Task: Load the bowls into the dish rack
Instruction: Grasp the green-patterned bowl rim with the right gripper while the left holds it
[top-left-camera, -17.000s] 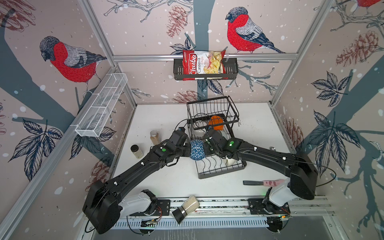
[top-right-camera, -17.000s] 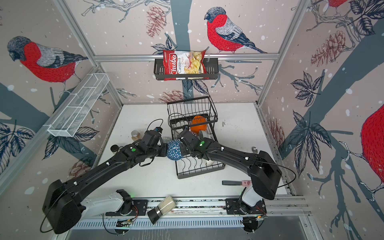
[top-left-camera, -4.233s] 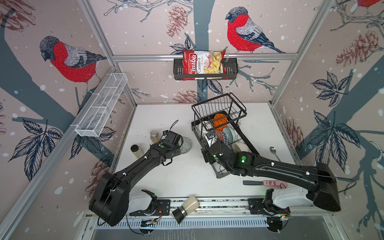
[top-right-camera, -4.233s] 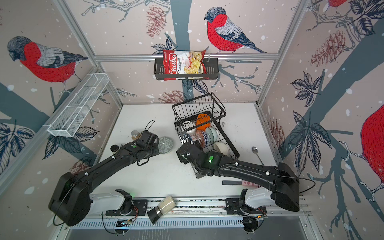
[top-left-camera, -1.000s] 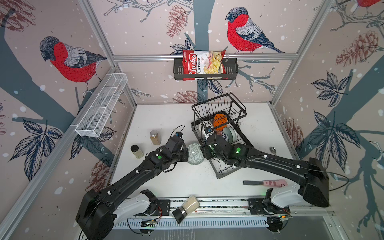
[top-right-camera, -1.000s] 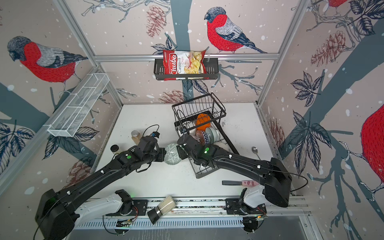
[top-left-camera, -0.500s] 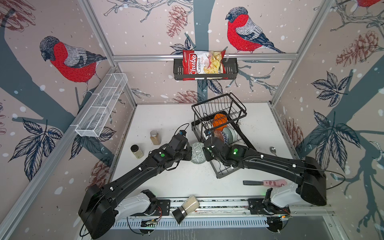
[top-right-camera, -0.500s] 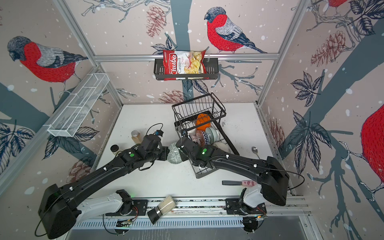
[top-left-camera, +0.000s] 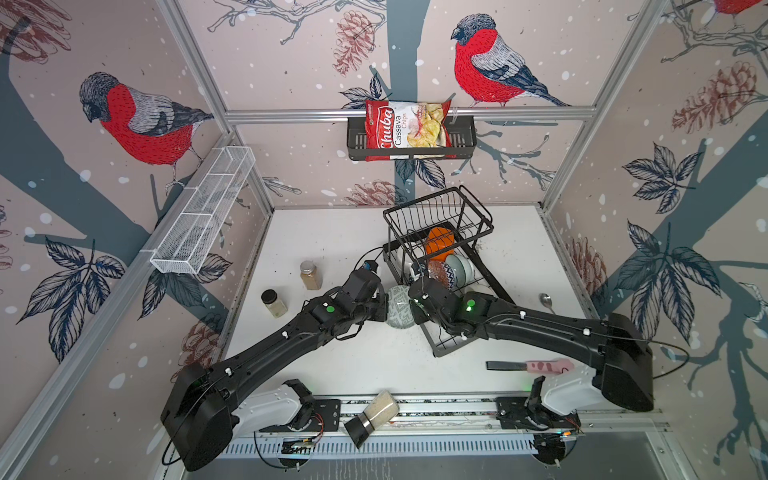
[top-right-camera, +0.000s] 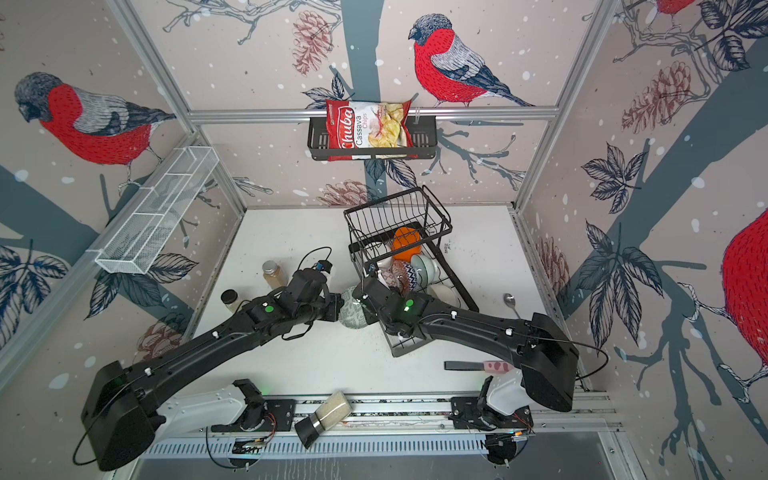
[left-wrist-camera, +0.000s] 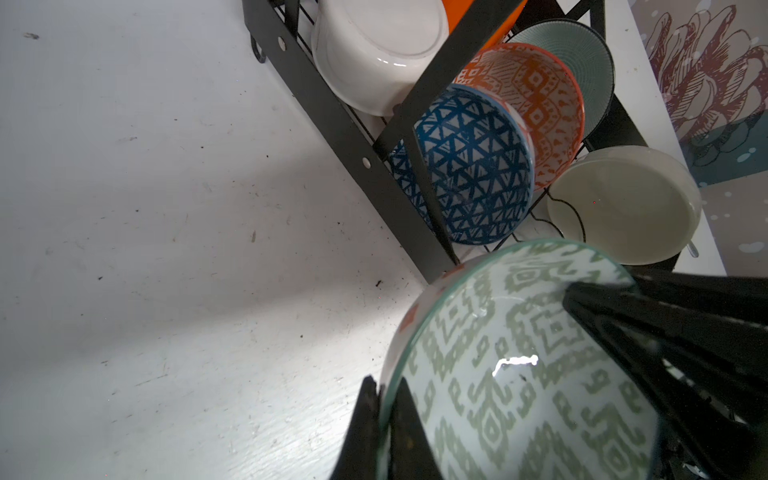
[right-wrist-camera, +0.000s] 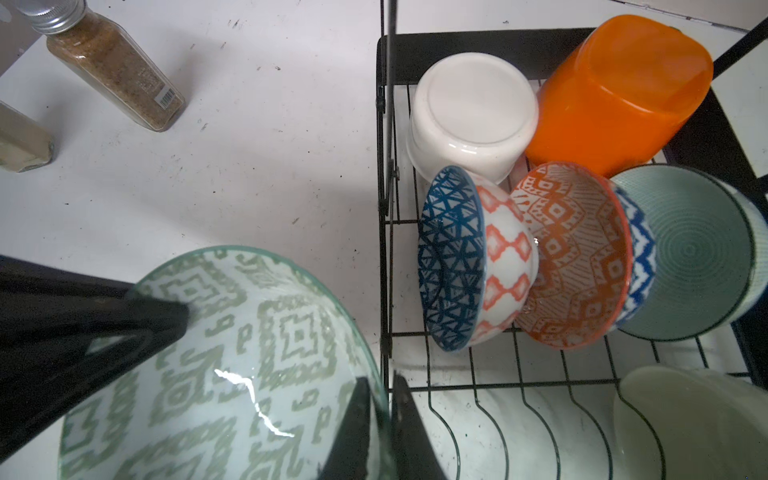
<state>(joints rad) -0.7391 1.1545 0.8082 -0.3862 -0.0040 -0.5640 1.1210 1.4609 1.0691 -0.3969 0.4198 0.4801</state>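
Note:
A green-patterned bowl (top-left-camera: 400, 307) (top-right-camera: 352, 309) hangs on edge just left of the black dish rack (top-left-camera: 440, 353), held from both sides. My left gripper (left-wrist-camera: 384, 384) is shut on one side of its rim (left-wrist-camera: 519, 365). On the opposite side of the rim my right gripper (right-wrist-camera: 378, 382) is also shut. Several bowls stand in the rack: orange plastic (right-wrist-camera: 615, 95), white (right-wrist-camera: 469, 112), blue-patterned (right-wrist-camera: 449, 257), orange-red (right-wrist-camera: 573, 253), teal (right-wrist-camera: 690, 253) and a pale one (right-wrist-camera: 685, 424).
Two spice jars (top-left-camera: 311, 275) (top-left-camera: 274, 303) stand left of the arms. A spoon (top-left-camera: 546, 300) and a pink-handled tool (top-left-camera: 532, 366) lie to the right of the rack. Another jar (top-left-camera: 372, 419) lies on the front rail. The rack's raised basket (top-left-camera: 436, 210) overhangs the back bowls.
My right gripper has closed onto the green bowl's rim. The left gripper has carried the bowl slightly to the right, toward the rack, and stays shut on it.

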